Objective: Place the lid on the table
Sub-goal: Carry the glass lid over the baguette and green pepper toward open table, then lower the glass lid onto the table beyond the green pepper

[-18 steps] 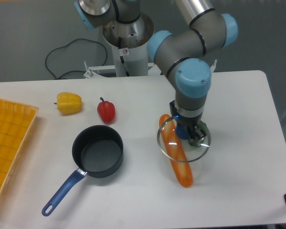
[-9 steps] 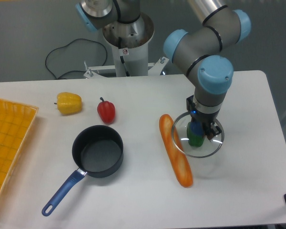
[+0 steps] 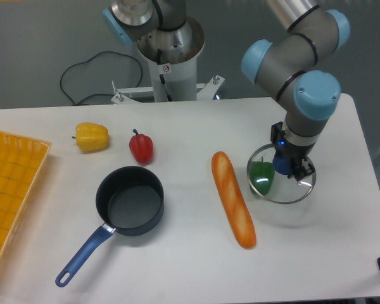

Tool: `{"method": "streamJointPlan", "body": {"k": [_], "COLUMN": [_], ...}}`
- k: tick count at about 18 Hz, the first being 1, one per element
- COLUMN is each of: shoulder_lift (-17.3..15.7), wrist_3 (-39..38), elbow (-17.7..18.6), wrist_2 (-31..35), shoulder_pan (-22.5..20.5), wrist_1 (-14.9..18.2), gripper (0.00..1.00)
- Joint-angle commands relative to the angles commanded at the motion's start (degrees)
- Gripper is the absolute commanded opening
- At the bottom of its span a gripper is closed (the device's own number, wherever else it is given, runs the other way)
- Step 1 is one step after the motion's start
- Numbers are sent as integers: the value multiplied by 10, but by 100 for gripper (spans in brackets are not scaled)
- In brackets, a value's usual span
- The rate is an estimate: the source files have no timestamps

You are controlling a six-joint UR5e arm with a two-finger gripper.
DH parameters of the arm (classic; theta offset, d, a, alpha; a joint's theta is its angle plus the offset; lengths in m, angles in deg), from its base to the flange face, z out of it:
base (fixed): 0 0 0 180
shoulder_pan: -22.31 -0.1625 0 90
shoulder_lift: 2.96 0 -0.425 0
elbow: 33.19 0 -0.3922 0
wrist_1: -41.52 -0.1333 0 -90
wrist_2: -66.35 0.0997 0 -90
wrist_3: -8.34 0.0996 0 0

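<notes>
White table (image 3: pixel 177 266) below you, saucepan (image 3: pixel 130 201) sitting uncovered at 9 o'clock of the baguette (image 3: pixel 233 197). Your gripper (image 3: pixel 290 166) pinches the lid (image 3: pixel 282 182) by its blue knob, over the green pepper (image 3: pixel 262 177) at 3 o'clock. Lid's off the pot; lowering and releasing onto the table looks left.

A white matte desk (image 3: pixel 177 266) fills most of the frame against a dark grey background. At right of centre is a round clear glass lid (image 3: pixel 282 174) with a thin silver rim and a blue knob; a green pepper (image 3: pixel 262 175) shows through the glass. Above it, the robot arm (image 3: pixel 297 69) is grey metal with light blue joint caps, ending in a black gripper (image 3: pixel 290 166). A long orange-brown baguette (image 3: pixel 233 199) lies at centre. At lower left sits a dark saucepan (image 3: pixel 130 201) with a blue handle. Upper left holds a yellow pepper (image 3: pixel 92 136) and a red pepper (image 3: pixel 141 147). A yellow-orange mesh tray (image 3: pixel 9 190) lines the left edge.
</notes>
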Motion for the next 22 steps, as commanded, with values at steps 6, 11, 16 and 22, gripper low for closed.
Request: {"method": "streamJointPlan", "body": {"k": [6,11,16,22], "shoulder_lift": [4,4,25,39], "wrist_3": [47,95,95,95], "elbow": [-3,-1,0,1], "wrist_2": [0,2,4,5], "shoulder_pan": [-27,-53,-56,-64], "wrist_1": [0,0,-6,-9], "gripper": [56,56,56,56]}}
